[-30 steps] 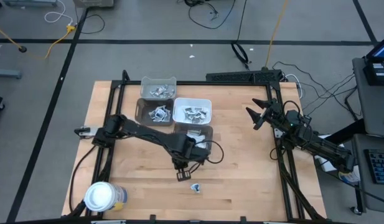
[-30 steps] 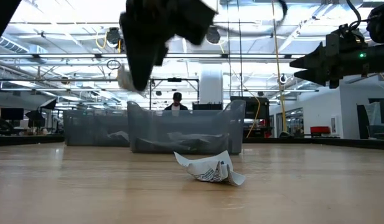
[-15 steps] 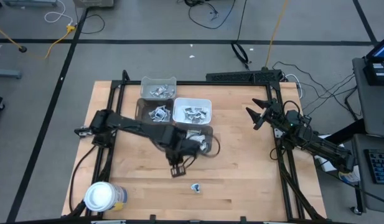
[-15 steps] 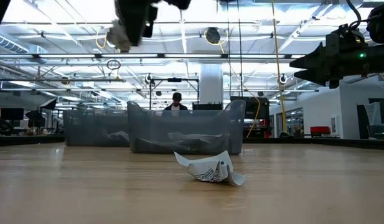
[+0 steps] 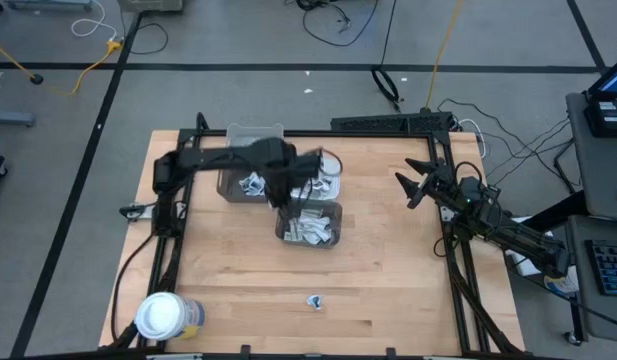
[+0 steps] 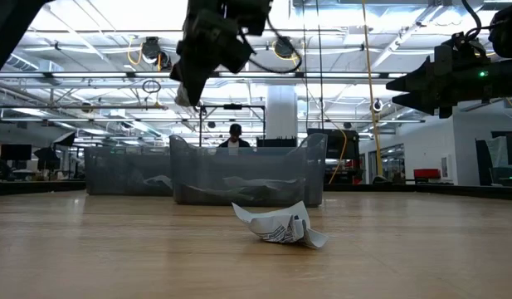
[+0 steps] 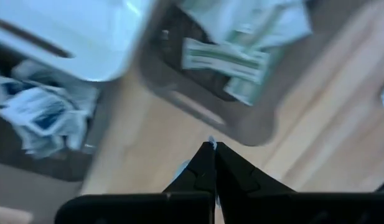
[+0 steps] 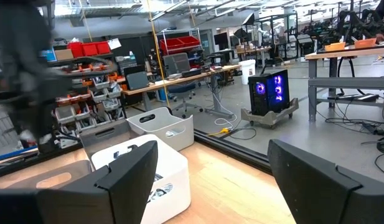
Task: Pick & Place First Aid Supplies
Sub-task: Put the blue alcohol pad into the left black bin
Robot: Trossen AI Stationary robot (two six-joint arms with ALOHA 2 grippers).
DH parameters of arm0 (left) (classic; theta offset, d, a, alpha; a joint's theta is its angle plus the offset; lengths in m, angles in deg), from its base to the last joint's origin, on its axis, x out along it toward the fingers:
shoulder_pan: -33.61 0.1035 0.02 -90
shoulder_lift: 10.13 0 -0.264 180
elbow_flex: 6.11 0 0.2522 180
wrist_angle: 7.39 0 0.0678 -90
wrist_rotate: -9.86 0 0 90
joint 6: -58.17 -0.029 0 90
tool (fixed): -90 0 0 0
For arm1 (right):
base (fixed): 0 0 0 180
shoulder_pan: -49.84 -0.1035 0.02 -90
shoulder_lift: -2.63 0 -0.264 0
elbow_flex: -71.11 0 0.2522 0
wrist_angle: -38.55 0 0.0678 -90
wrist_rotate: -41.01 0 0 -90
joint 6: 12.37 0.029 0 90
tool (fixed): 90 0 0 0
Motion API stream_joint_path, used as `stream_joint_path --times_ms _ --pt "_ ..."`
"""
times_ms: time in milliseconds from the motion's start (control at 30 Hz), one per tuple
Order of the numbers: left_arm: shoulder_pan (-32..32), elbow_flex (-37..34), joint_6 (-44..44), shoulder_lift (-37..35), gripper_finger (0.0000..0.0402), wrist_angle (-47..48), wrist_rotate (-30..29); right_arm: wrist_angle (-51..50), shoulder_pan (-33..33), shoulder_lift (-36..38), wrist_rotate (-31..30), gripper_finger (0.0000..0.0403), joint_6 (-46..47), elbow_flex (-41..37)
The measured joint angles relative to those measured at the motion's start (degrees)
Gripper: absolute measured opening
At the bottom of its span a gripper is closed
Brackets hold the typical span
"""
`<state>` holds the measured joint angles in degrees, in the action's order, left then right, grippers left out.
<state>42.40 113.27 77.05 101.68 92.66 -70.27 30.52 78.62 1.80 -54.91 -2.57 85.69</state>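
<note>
**Left gripper clenched above the bins, one packet alone on the table**

From above we see the left gripper (image 5: 285, 203) over the group of bins, at the far left corner of the grey bin (image 5: 328, 239) that holds several packets (image 5: 310, 230). In the left wrist view its two fingers (image 7: 201, 174) are pressed together, and a very small white tip shows between their ends. We cannot tell if this is a held packet or only something behind, because the picture is blurred there. In the low view the gripper hangs high over the bins and its lower part is hard to make out.

The arm hides a part of the white bin (image 5: 331, 165) and of the far grey bin (image 5: 254, 132), so we cannot see well what lies in them. The left grey bin (image 5: 228, 185) shows some white packets with blue print.

One crumpled packet (image 5: 314, 301) lies alone on the wooden table (image 5: 408, 290), well apart from the bins, toward the near edge. In the low view it is in front of the grey bins.

The right gripper (image 5: 412, 185) waits at the right side of the table, lifted, with its fingers spread wide and nothing between them. A white-lidded jar (image 5: 160, 315) stands at the near left corner. Far behind the bins a person (image 6: 235, 138) shows, half hidden.
</note>
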Motion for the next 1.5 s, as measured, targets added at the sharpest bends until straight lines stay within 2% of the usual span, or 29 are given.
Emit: stream_joint_path --times_ms 333,600,767,1267,1367,1500 --pt "15.7 0.0 -5.7 0.0 0.0002 3.8 0.0 0.0 0.0 0.0 0.0 0.0297 0.0 0.0" --pt "23.9 0.0 -8.2 0.0 0.0001 3.7 0.0 0.0 0.0 0.0 0.0 0.0297 0.0 0.0" --pt "24.1 -1.5 -8.1 0.0 0.0001 0.2 -3.6 0.0 0.0 0.0 0.0 0.0297 0.0 0.0" --pt "20.0 -19.9 -4.9 0.0 0.0001 -17.4 -4.4 0.0 0.0 0.0 0.0 0.0297 0.0 0.0" --pt "19.9 -20.9 -4.9 0.0 0.0017 -18.8 -4.8 0.0 0.0 0.0 0.0 0.0297 0.0 0.0" --pt "20.2 -20.9 -4.9 0.0 0.0064 -19.0 -5.7 0.0 0.0 0.0 0.0 0.0297 0.0 0.0"
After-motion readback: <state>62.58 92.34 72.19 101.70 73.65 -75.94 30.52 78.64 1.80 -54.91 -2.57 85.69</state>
